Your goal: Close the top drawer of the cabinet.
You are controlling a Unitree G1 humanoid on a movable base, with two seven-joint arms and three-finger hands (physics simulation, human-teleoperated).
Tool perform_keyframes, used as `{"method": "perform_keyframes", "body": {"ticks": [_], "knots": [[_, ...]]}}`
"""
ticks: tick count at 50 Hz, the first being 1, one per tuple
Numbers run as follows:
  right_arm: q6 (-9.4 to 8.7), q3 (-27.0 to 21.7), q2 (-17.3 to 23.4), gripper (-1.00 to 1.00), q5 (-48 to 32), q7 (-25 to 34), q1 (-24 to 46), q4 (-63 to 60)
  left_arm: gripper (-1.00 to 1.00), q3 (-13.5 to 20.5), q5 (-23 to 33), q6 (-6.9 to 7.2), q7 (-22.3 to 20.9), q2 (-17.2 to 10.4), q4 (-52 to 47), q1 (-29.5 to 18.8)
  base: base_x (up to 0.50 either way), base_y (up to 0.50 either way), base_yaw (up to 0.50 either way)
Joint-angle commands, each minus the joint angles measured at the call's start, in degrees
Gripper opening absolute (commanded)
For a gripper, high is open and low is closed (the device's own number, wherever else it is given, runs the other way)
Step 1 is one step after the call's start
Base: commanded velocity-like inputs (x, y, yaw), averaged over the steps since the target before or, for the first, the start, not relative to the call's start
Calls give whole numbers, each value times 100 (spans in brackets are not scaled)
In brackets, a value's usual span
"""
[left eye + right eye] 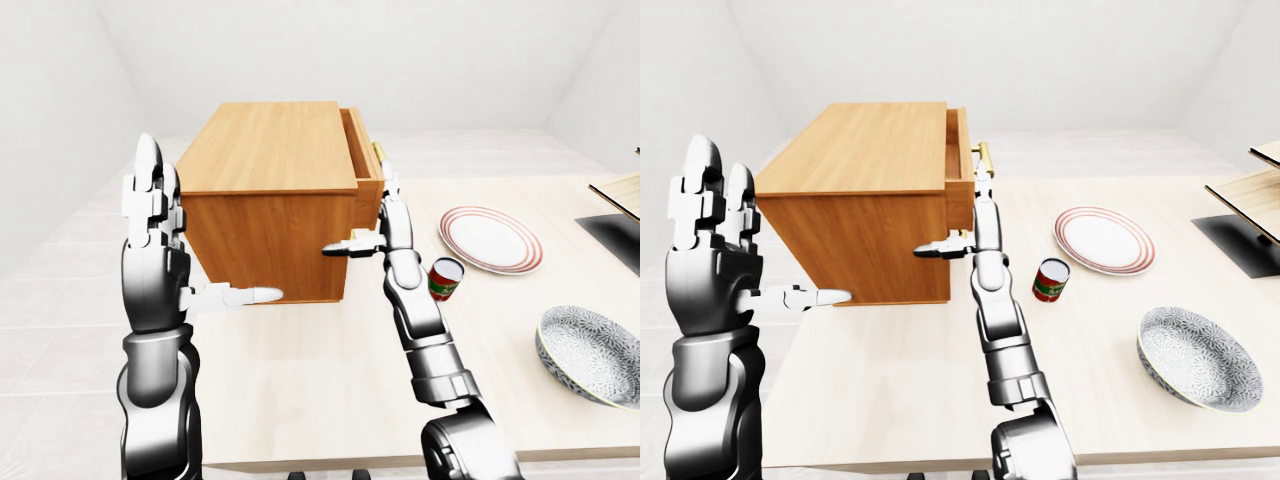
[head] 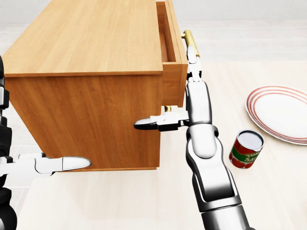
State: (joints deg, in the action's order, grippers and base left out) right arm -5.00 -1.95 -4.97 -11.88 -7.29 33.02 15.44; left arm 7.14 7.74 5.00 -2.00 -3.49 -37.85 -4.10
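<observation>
Plain white walls (image 1: 420,50), pale tiled floor (image 1: 60,300), white table (image 1: 940,400), even soft light

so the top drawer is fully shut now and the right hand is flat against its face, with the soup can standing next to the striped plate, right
Not quite: the top drawer is not fully shut. The head view shows it sticking out of the cabinet with a narrow gap open at its top. The rest holds: the right hand lies flat against its face by the brass handle, and the soup can stands next to the striped plate.
</observation>
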Motion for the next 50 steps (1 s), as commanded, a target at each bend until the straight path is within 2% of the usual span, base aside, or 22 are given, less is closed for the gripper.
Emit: {"method": "perform_keyframes", "body": {"ticks": [1, 50], "knots": [[0, 769, -169, 100, -86, 373, -73, -20, 100, -2, -76, 0, -16, 7, 24, 0, 0, 0, 0], [0, 1295, -849, 100, -717, 579, -242, 304, 100, -10, -65, 0, -39, 2, 33, 1, 0, 0, 0]]}}
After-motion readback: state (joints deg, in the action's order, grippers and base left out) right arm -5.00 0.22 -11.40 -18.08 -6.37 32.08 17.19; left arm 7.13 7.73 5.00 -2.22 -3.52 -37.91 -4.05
